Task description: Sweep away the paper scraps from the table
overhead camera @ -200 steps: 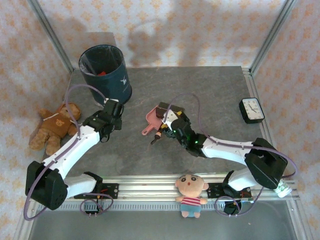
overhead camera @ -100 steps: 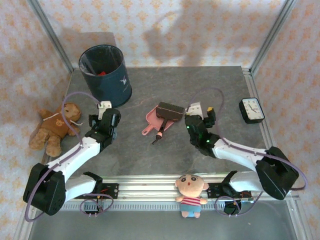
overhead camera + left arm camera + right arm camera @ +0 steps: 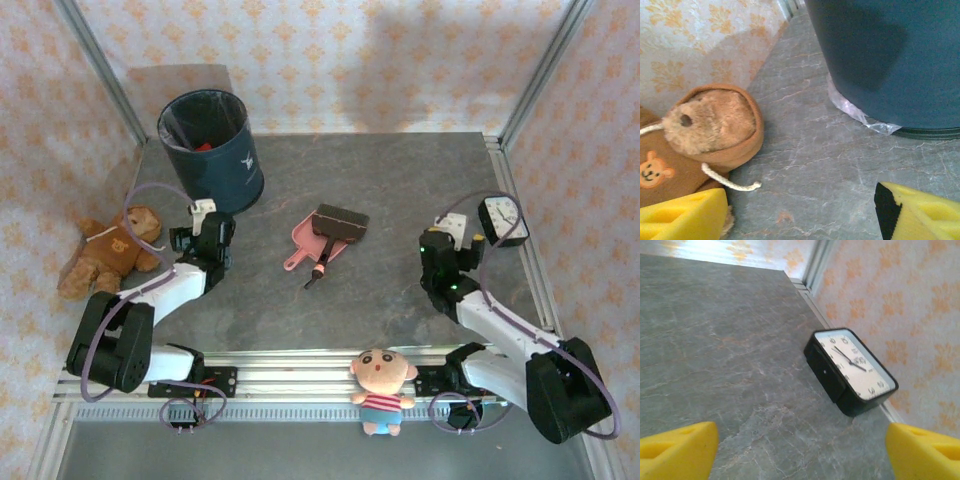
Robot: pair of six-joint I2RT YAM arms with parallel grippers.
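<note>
On the dark grey table lies a pink dustpan with a black brush resting across it, its handle pointing toward me. A few red-orange paper scraps show inside the dark blue bin at the back left. My left gripper is open just in front of the bin, over bare table beside the teddy bear's head. My right gripper is open over bare table near the clock, well right of the dustpan. Nothing is between either pair of yellow fingers.
A brown teddy bear lies at the table's left edge. A black square clock leans by the right rail. A small doll sits on the front rail. A plastic liner edge sticks out under the bin.
My right gripper swung right toward the clock. My left gripper pulled back left toward the teddy bear.
</note>
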